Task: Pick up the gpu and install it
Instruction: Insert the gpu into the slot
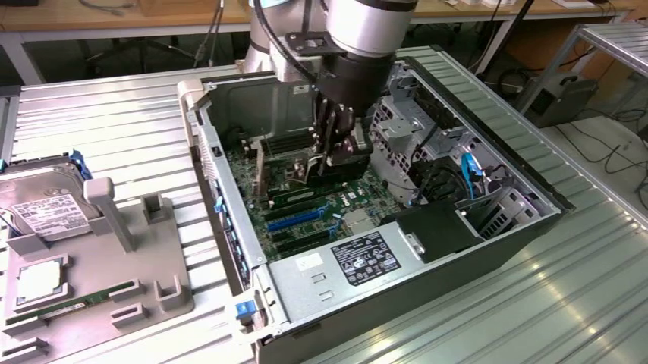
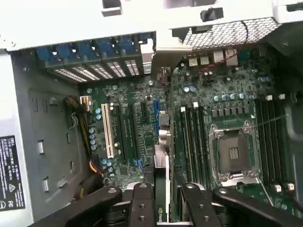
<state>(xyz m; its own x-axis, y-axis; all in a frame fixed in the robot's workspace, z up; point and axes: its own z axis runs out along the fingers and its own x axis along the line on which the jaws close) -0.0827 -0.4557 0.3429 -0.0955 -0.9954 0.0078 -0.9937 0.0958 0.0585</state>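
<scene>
The gpu (image 1: 322, 171) is a dark flat card held on edge inside the open computer case (image 1: 526, 189), just above the motherboard (image 1: 303, 220). My gripper (image 1: 339, 148) reaches down from above and is shut on it. In the wrist view the gpu (image 2: 162, 163) appears edge-on between my fingers (image 2: 142, 203), running toward the rear slot openings (image 2: 118, 68) and lined up over the expansion slots near the blue slot (image 2: 155, 109). My gripper (image 2: 163, 205) clamps the card's top edge. Whether the card's edge touches a slot I cannot tell.
The drive cage (image 1: 415, 129) and cables stand close on the exterior view's right of the arm. The power supply (image 1: 344, 262) fills the case's near end. The CPU socket (image 2: 234, 153) lies beside the slots. A grey fixture (image 1: 121, 296) outside holds a hard drive (image 1: 45, 212) and memory stick (image 1: 71, 303).
</scene>
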